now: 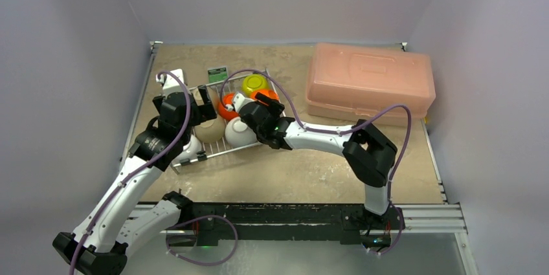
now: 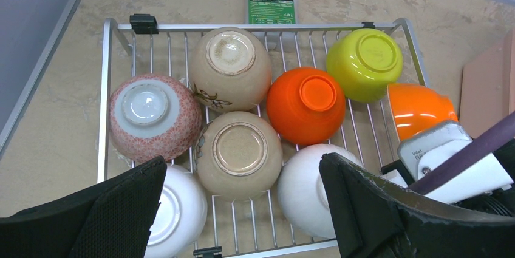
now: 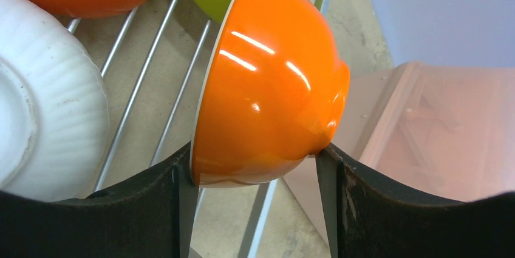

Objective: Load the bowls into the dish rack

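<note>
The left gripper (image 2: 243,167) has its jaws spread wide and holds nothing. It hangs over the left end of the dish rack (image 2: 106,88). The right gripper (image 3: 255,149) squeezes the tilted orange bowl (image 3: 273,88) between its two black fingers (image 3: 121,209). One finger presses on the rim and the other on the little foot. This bowl is shiny with a thin white edge. It lies on its side over the right end of the rack. It is hard to tell if it touches the wires.

The rack is a flat silver wire tray with low sides, and it sits on the tan table (image 1: 291,171). Seven more bowls stand in it upside down, packed close. Nearest are the left white bowl (image 2: 179,209) and the right white bowl (image 2: 306,194). The near beige bowl (image 2: 238,152) sits between them, a bit farther back. Left of it is the pink speckled bowl (image 2: 153,115) with a white foot. Farther still come the far beige bowl (image 2: 231,67), with a small flower on its side, the upside-down orange bowl (image 2: 305,103) and the lime-green bowl (image 2: 364,64), which is just beside the tilted one.

Past the rack, a green card (image 2: 271,3) lies flat on the table. Off to the right stands a pink plastic box (image 1: 369,81).
</note>
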`<state>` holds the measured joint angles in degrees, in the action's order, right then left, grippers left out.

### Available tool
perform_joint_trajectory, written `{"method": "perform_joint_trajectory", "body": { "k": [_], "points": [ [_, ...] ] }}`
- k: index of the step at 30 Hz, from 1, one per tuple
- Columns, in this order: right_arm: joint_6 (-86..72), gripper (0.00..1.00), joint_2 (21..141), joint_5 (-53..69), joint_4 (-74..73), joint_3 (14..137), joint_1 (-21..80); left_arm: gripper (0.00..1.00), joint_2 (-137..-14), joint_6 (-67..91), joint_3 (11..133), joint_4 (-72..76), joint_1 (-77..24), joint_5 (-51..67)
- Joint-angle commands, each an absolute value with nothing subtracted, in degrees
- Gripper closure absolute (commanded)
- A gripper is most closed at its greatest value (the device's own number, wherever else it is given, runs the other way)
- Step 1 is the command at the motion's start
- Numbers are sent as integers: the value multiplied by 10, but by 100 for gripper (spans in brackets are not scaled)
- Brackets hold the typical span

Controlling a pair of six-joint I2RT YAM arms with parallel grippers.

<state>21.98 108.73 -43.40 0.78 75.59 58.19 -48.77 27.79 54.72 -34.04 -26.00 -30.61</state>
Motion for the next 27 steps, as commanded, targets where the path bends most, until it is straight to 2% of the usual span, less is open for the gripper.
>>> {"method": "perform_joint_trajectory", "body": {
  "k": [1,8,27],
  "points": [
    [271,70,1049,-500,43,754,591,3,-486,266,546,-334,-259,-305],
    [322,67,1056,-490,42,732,592,2,-486,265,545,-334,-259,-304],
    [311,60,1104,-474,19,727,593,2,-487,264,546,-334,-259,-305]
  ]
}}
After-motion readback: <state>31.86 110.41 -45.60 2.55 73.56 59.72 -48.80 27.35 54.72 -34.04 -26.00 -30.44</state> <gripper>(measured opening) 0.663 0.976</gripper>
